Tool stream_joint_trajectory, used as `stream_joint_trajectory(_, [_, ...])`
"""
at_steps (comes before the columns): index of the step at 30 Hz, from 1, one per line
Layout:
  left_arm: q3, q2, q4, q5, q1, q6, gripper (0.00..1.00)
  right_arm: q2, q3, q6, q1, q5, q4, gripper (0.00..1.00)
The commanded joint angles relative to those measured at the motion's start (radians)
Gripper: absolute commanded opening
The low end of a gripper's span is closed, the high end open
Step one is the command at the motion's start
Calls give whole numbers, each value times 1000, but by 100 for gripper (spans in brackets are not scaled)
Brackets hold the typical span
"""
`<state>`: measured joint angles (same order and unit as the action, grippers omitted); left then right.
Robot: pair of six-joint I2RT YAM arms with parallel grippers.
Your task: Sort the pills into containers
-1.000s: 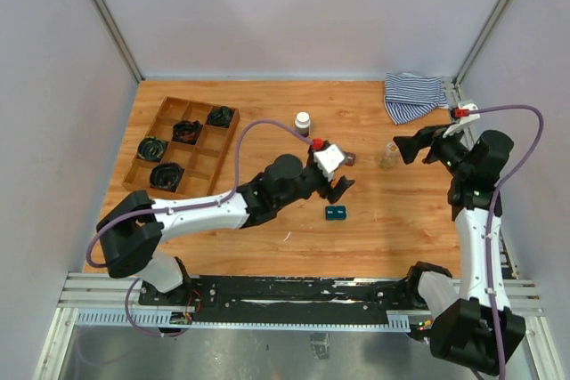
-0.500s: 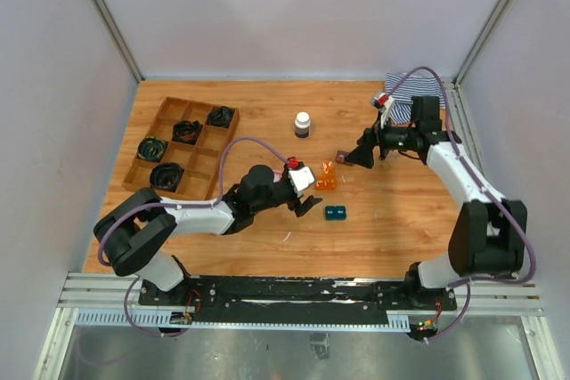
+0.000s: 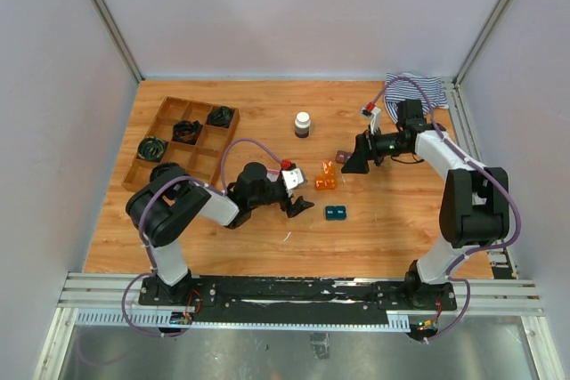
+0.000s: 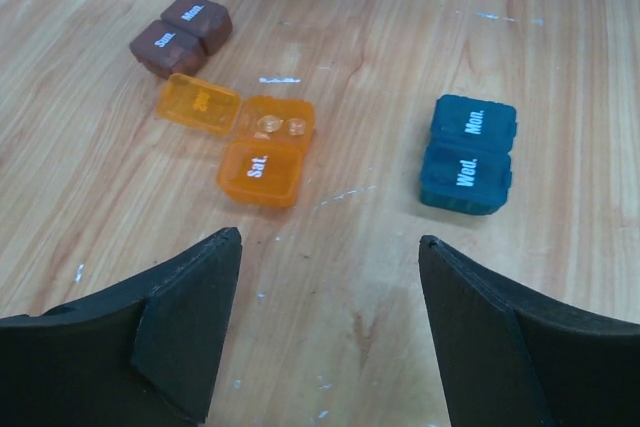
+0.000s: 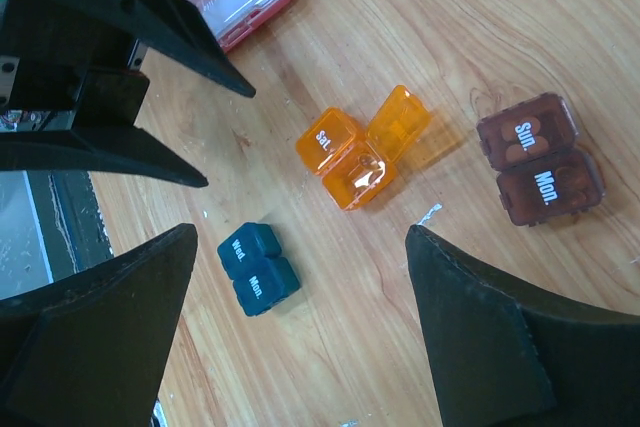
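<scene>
Evidently unfinished: your orange case (image 4: 262, 152) holds pills (image 4: 281, 126), teal case (image 4: 466, 152) beside it shut; left gripper (image 4: 328, 242), right gripper (image 5: 300, 237) wide, empty.

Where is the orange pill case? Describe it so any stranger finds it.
On the wooden table, look at the middle, below the white-capped bottle in the top view. Among the small cases there, the orange pill case lies between the brown case and the teal case. It alone has a lid flipped open.
</scene>
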<state>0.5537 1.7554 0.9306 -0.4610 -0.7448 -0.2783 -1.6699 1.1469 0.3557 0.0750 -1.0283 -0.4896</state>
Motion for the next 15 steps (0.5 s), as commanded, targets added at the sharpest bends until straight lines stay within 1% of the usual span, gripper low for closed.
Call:
stream_joint_trajectory(1, [38,79,170,-170,63,77,78,-22,7,-17,16,-8,-23,86])
stream_joint_trajectory(5, [92,126,129,-164,67,107,78,-21,1,-26,15,0,-18,86])
stream_joint_trajectory(8, [136,155,84,-133,67,125,77,-25,1,-33,16,2,-17,85])
stream_joint_trajectory(15, [284,220,-145,-120,67,114,77,-29,1,-41,15,-8,-17,85])
